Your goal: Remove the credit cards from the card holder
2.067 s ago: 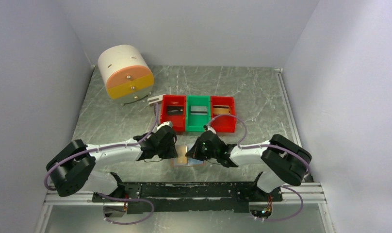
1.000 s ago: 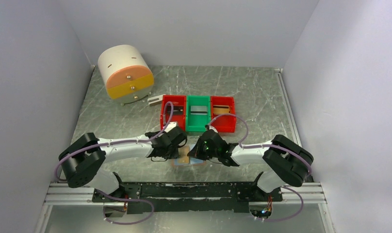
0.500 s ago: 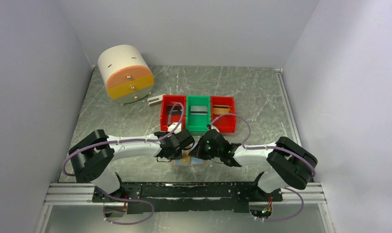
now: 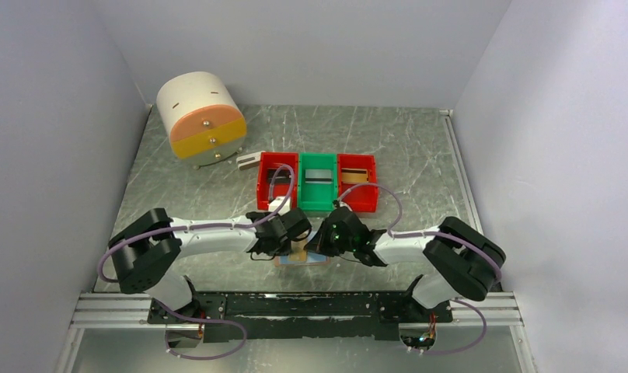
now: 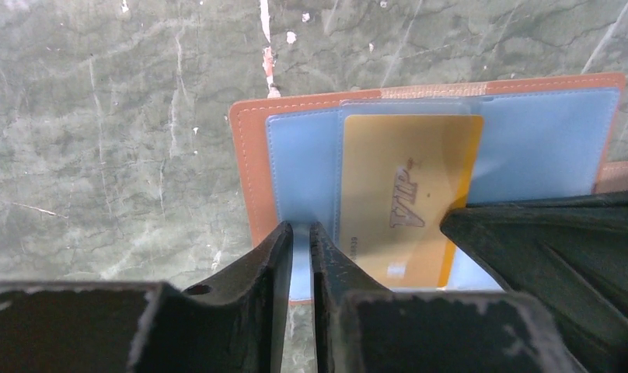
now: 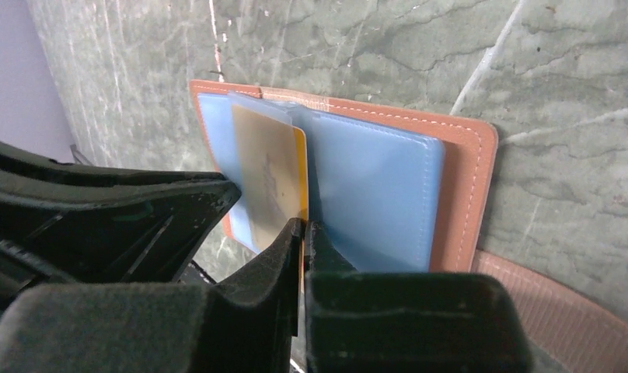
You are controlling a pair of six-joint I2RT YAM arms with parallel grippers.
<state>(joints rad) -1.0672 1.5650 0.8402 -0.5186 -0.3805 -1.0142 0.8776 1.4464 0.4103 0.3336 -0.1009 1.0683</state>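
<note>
While holding left gripper slightly open over card holder point(image 5: 251, 175), clamps right gripper point(image 6: 304, 230) on yellow-orange credit card point(image 6: 268, 175). Works just right of left gripper.

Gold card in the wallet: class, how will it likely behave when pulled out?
Probably stiff: the gold card looks flat and unbent where the right gripper pinches it. Likely slick and light: thin glossy plastic in a clear pocket.

Two red bins point(image 4: 264, 160) point(image 4: 371, 186), one green bin point(image 4: 317, 204), one card holder point(image 5: 249, 155), four cards point(image 5: 408, 194) point(image 4: 280, 178) point(image 4: 319, 176) point(image 4: 356, 176).
</note>
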